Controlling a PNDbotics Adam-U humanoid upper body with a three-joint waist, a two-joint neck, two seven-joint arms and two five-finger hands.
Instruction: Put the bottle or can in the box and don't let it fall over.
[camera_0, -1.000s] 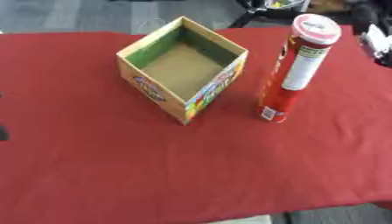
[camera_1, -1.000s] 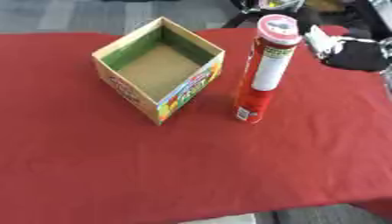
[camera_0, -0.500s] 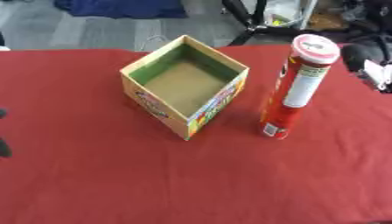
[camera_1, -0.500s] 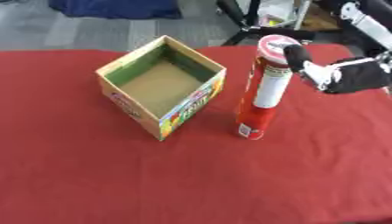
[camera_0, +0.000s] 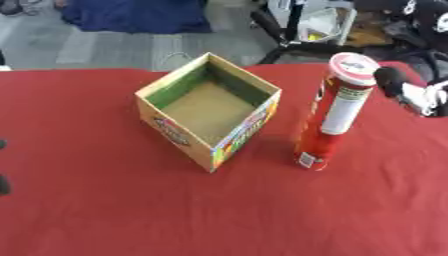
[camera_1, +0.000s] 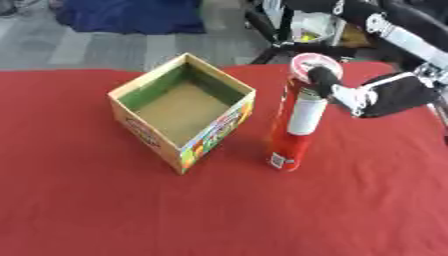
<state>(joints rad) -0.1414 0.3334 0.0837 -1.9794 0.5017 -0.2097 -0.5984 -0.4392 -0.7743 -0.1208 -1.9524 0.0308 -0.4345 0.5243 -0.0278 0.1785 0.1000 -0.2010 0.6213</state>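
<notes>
Can (camera_1: 294, 117) upright beside box (camera_1: 183, 111), right hand (camera_1: 372, 94) at its top, grip unclear.

Red-covered table, grey floor behind.
Red cloth (camera_0: 131, 215) covers the whole table, far edge running across the upper part of the view. Beyond it grey floor (camera_0: 105, 47) with a blue fabric heap (camera_0: 136, 15) at top left. Black chair base (camera_0: 289, 35) at top centre-right, a pale object with a yellow spot (camera_0: 328, 22) beside it. Dark clutter, top right, unclear. Even light.
</notes>
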